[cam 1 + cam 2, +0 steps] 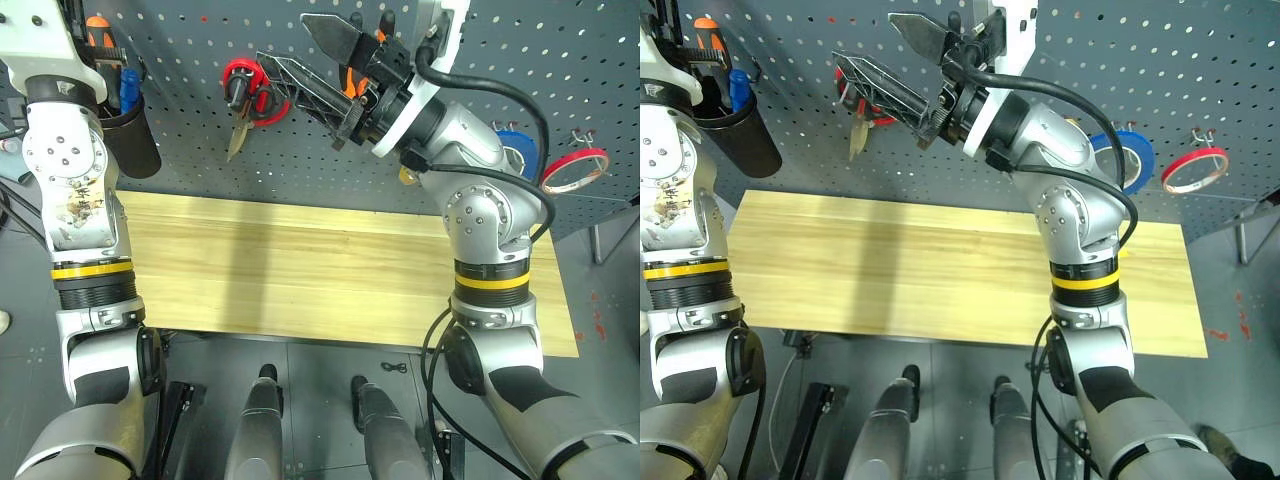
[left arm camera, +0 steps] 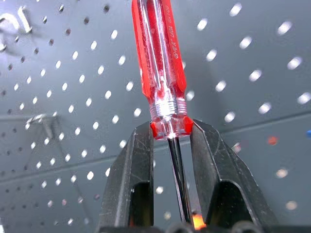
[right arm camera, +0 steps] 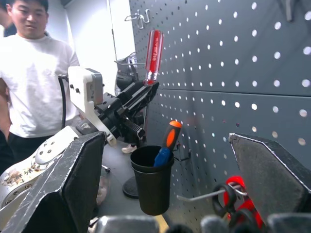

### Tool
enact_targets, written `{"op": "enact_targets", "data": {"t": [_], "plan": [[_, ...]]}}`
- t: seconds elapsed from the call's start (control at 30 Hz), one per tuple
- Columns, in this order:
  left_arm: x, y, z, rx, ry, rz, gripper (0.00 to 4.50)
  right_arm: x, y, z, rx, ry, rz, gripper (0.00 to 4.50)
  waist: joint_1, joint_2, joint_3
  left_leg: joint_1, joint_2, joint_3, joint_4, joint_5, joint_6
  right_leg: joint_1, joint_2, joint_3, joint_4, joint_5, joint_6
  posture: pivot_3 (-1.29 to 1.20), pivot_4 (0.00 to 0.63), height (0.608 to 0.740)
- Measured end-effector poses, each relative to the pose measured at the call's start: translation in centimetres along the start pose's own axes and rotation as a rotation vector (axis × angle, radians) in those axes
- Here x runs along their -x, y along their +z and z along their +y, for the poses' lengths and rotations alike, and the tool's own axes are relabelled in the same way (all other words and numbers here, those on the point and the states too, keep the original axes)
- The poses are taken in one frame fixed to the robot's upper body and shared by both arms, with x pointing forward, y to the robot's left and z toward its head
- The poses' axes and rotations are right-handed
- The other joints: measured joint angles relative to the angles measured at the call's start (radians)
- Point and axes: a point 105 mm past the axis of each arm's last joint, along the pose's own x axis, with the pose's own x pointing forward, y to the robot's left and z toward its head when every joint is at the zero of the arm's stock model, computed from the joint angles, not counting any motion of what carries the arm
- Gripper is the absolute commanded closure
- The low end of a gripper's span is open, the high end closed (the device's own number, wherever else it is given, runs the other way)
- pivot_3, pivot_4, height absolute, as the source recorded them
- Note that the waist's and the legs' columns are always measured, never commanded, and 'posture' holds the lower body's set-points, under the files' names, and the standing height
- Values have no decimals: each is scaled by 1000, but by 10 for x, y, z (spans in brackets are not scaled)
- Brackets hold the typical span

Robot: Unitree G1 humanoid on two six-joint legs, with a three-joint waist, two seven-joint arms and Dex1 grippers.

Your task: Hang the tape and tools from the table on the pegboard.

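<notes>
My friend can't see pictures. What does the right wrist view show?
The left gripper holds a red screwdriver upright against the pegboard. Below it a black cup holds an orange-and-black screwdriver, and red scissors hang on a hook. A person in a white shirt watches; the right gripper's jaws stand wide open.

The screwdriver (image 2: 159, 63), slim with a clear red handle, stands handle-up, clamped by its collar and steel shaft between the two black fingers of the left gripper (image 2: 171, 133), close in front of the pegboard (image 2: 252, 43). The pegboard is dark grey-blue with rows of small round holes. The blue tape ring (image 1: 1130, 155) hangs flat against it. The tabletop (image 1: 300, 270) of light yellowish planks lies bare below the pegboard.
</notes>
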Motion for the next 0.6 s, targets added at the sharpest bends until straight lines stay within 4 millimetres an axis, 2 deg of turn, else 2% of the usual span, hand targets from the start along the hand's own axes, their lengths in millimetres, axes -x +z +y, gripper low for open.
{"op": "enact_targets", "data": {"t": [0.17, 0.33, 0.37, 0.4, 0.47, 0.5, 0.57, 0.6], "plan": [[12, -35, -7, 21, -41, 121, 3893, 0, -2, 1, 15, 1, 19, 0, 1, 0, 0, 0, 0, 0, 0, 1, -1, 0, 0, -1, 0, 0, 0, 121, 318, 740], [15, -51, -8, 30, -54, 158, 3893, 1, -3, 1, 22, 3, 32, 0, 0, 0, 0, 0, 0, 0, 0, 1, -1, 0, 0, -1, 0, 0, 0, 117, 331, 740], [16, -55, -8, 32, -54, 167, 2858, 2, -3, 1, 26, 1, 35, 0, 0, 0, 0, 0, 0, 0, 0, 1, -1, 0, 0, -1, 0, 0, 0, 116, 328, 740], [17, -58, -8, 34, -53, 173, 2576, 2, -3, 0, 28, -1, 37, 0, 0, 0, 0, 0, 0, 0, 0, 1, -1, 0, 0, -1, 0, 0, 0, 116, 328, 740], [16, -57, -7, 35, -51, 163, 1557, 2, -3, 0, 28, -1, 38, 0, 0, 0, 0, 0, 0, 0, 0, 1, -1, 0, 0, -1, 0, 0, 0, 120, 326, 740], [16, -56, -6, 34, -53, 158, 1219, 2, -3, 0, 29, -1, 39, 0, 0, 0, 0, 0, 0, 0, 0, 1, -1, 0, 0, -1, 0, 0, 0, 120, 326, 740], [16, -56, -4, 39, -53, 157, 262, 2, -4, 0, 30, -2, 41, 0, 0, 0, 0, 0, 0, 0, 0, 1, -1, 0, 0, -1, 1, 0, -1, 132, 324, 740], [16, -56, -3, 46, -55, 156, 121, 3, -4, 0, 30, -3, 43, 0, 0, 0, 0, 0, 0, 0, 0, 1, -1, 0, 0, -1, 1, 0, -1, 132, 324, 740]]}}
